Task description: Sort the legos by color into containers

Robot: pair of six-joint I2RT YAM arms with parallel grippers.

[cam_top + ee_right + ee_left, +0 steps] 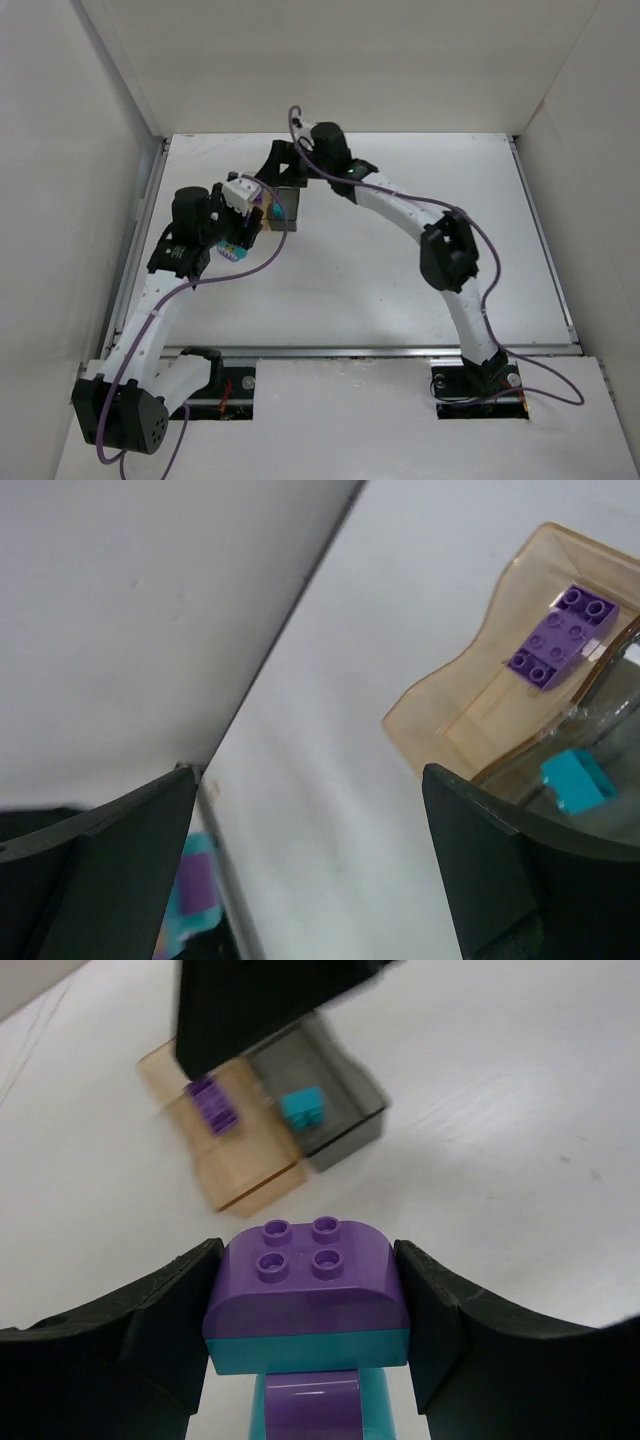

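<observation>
My left gripper is shut on a stack of legos: a rounded purple brick on a teal brick, with more purple and teal pieces below. It holds the stack above the table, near the bins. The amber container holds one purple brick. The adjoining grey container holds one teal brick. My right gripper is open and empty, hovering over the table beside the amber container, where the purple brick and the teal brick show.
White walls enclose the table on the left, back and right; the left wall is close to the bins. The right gripper's dark body hangs over the far side of the bins. A purple cable loops near the left wrist.
</observation>
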